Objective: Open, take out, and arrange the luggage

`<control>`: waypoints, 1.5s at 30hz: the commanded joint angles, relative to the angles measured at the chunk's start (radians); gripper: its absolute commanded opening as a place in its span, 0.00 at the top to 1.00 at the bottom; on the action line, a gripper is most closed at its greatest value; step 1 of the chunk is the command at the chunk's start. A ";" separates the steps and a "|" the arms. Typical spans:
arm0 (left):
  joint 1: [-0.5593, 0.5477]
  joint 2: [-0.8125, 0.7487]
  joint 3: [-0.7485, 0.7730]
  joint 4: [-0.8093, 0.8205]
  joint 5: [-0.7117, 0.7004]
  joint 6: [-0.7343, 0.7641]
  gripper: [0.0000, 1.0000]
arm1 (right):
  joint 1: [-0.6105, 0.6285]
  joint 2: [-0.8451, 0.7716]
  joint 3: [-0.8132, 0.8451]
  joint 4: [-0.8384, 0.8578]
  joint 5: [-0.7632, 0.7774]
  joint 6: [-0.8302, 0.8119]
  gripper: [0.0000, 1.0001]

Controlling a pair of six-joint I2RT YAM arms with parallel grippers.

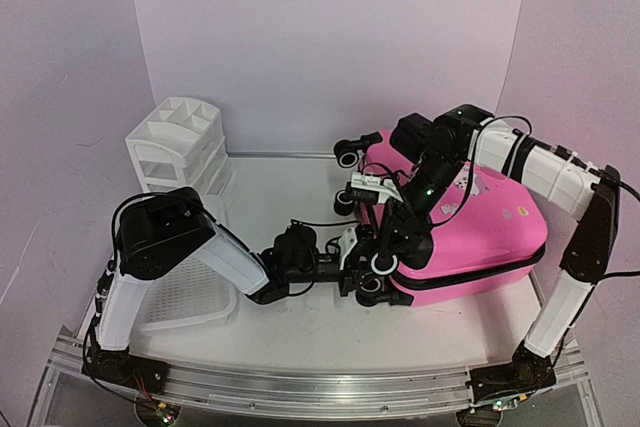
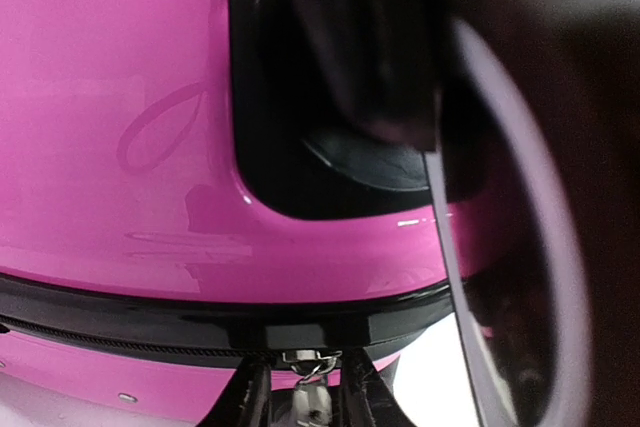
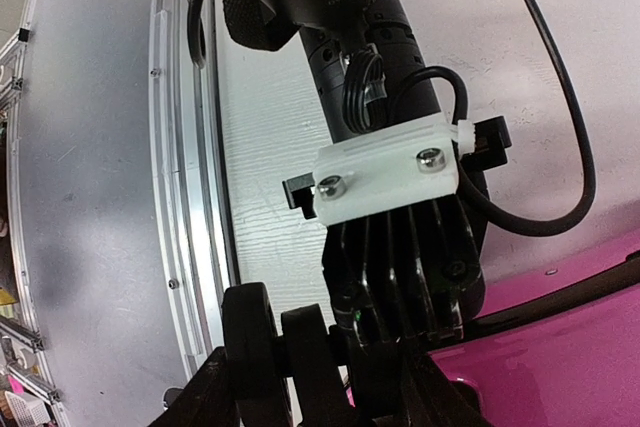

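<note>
Aluminium rail (image 1: 320,379) runs along the near table (image 1: 330,332) edge, carrying both arm bases. Just behind it on the left, a white mesh basket (image 1: 190,305) lies flat under the left arm, only its mesh floor showing. Bare tabletop lies between the basket and the luggage (image 1: 480,237), which lies closed on its side at the right, wheels pointing left, its right edge close to the right arm.

The left gripper (image 2: 305,395) meets its near-left corner. Only the left wrist view shows a metal zipper pull (image 2: 308,362) between its close-set fingers, below the black zipper band (image 2: 150,312); whether they pinch it I cannot tell.

The right gripper (image 1: 400,232) reaches down over the shell's left edge, its jaw state unclear from any view. Its wrist camera shows the other arm's white bracket (image 3: 385,172).

A drawer organizer (image 1: 175,147) stands at the far left by the wall, contents unreadable.
</note>
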 commanded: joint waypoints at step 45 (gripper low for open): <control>0.285 -0.101 0.230 -0.404 -0.280 -0.156 1.00 | 0.065 -0.408 -0.371 -0.255 -0.297 -0.060 1.00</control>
